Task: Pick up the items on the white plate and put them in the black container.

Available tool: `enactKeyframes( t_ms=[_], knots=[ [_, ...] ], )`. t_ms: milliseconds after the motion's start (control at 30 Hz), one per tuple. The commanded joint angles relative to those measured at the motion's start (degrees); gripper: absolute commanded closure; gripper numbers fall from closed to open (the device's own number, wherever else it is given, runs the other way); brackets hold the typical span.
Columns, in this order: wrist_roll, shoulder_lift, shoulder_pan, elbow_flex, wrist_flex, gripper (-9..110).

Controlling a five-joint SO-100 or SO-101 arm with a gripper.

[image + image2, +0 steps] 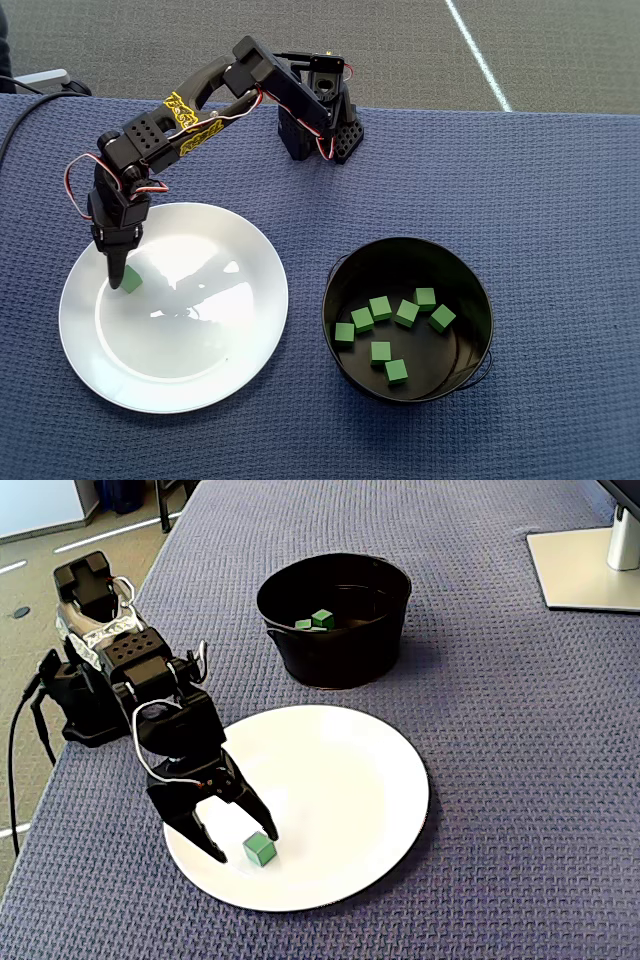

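One cube left on the plate

Eight cubes (381, 308) were counted in the bucket (345, 345) (a handled tin); the pincer (243, 842) was spread open around the last cube (260, 849) on the plate (380, 790).

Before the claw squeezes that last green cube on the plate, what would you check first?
1. Gripper open: ok, jaws spread.
2. Green cube between the fingers: ok in the fixed view; the overhead view hides part of it.
3. Fingertips low enough to grip: cannot tell.
4. White plate otherwise empty: ok.
5. Black container upright with room: ok, eight cubes on its floor.
6. Path to the container free: ok, only blue cloth between.
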Motion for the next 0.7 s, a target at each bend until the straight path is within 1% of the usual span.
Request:
enactKeyframes(
  t_ms=[0,267,433,500,600,667],
  knots=[
    [-2.99,2.11,-0.53,2.29,-3.43,80],
    [-6.94,2.64,-1.67,8.35,-10.11,81],
    [-7.29,3.25,-2.46,9.76,-10.9,81],
    [-7.29,3.6,-2.64,10.02,-10.72,86],
    [-7.38,3.96,-2.81,10.2,-10.28,102],
    [-7.12,4.39,-2.81,10.2,-8.61,102]
  ],
)
